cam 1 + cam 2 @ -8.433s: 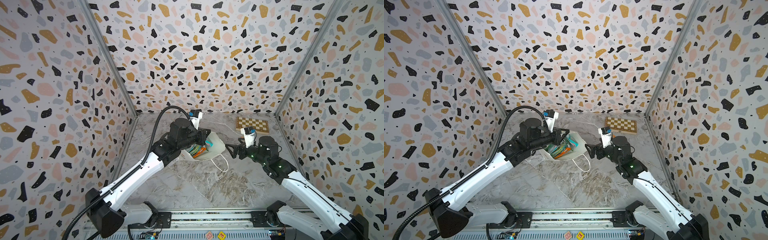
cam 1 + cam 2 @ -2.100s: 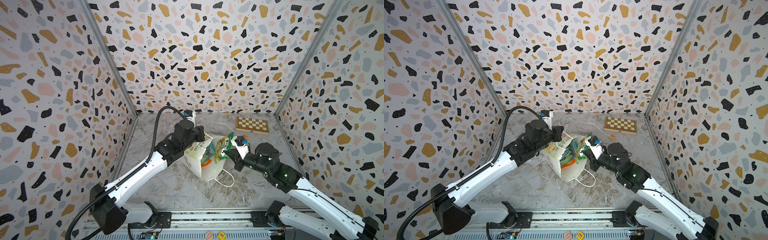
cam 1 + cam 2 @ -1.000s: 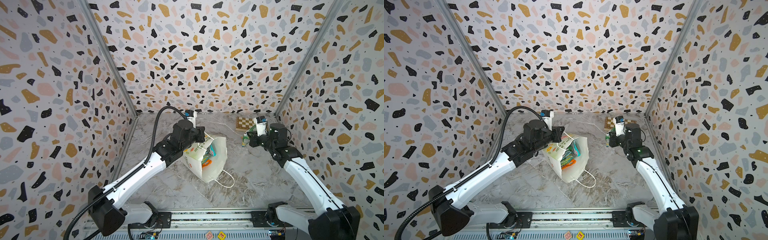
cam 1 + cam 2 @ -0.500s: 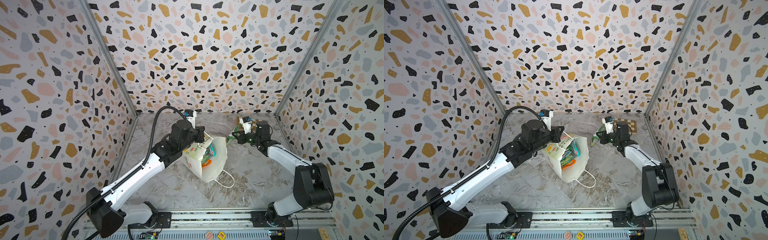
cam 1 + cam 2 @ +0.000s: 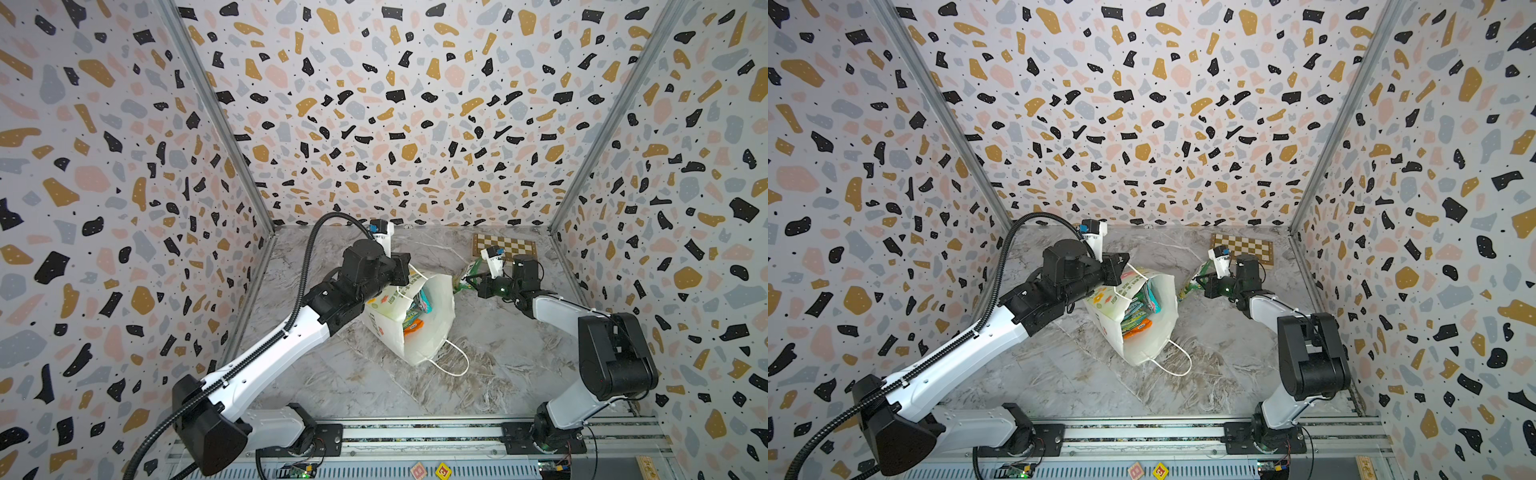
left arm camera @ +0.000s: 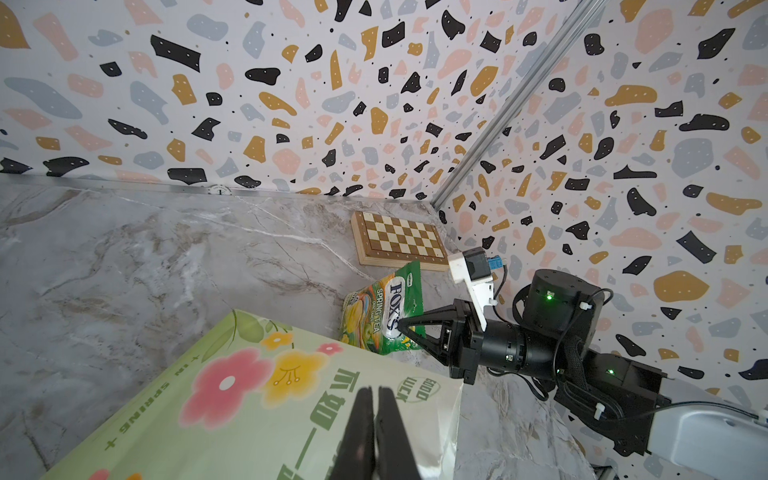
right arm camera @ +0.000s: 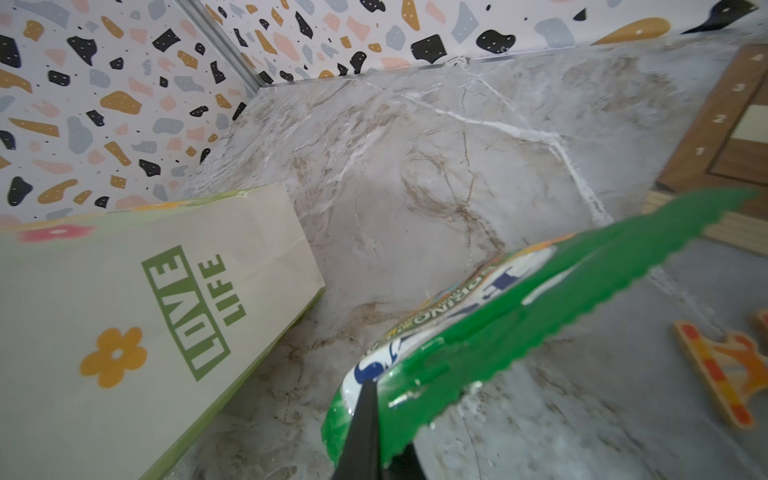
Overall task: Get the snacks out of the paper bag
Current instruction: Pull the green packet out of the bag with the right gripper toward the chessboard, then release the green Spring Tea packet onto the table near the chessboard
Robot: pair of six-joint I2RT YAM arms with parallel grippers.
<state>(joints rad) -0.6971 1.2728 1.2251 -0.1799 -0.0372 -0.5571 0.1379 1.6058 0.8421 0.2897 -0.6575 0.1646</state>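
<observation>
Pinched shut on a green packet [image 6: 382, 316], the right gripper [image 6: 401, 326] holds it by one edge outside the paper bag [image 6: 249, 395], low over the marble table [image 6: 145, 257], between the bag and the chessboard [image 6: 399, 239]. Whether the packet's lower edge touches the marble cannot be told. The left gripper [image 6: 374, 432] has its fingers pressed together, apparently nipping one of the bag's handles so the mouth stays tilted up and open. By my reading the step in hand is setting one packet down clear of the bag. The next move calls for lowering it flat, letting go, then reaching back into the mouth without knocking the bag out of the left grip. More snacks [image 5: 417, 309] lie inside the bag in both top views, teal, green-yellow and orange, so most of the job is left. Only the top views look into the bag; neither wrist view shows its contents. The left wrist view gives the "FOX'S" lettering and where the jaws bite. The right wrist view alone shows the "LOVE LIFE" side of the bag and an orange trinket [image 7: 723, 370] on the table just beside the packet — something to avoid when releasing.
</observation>
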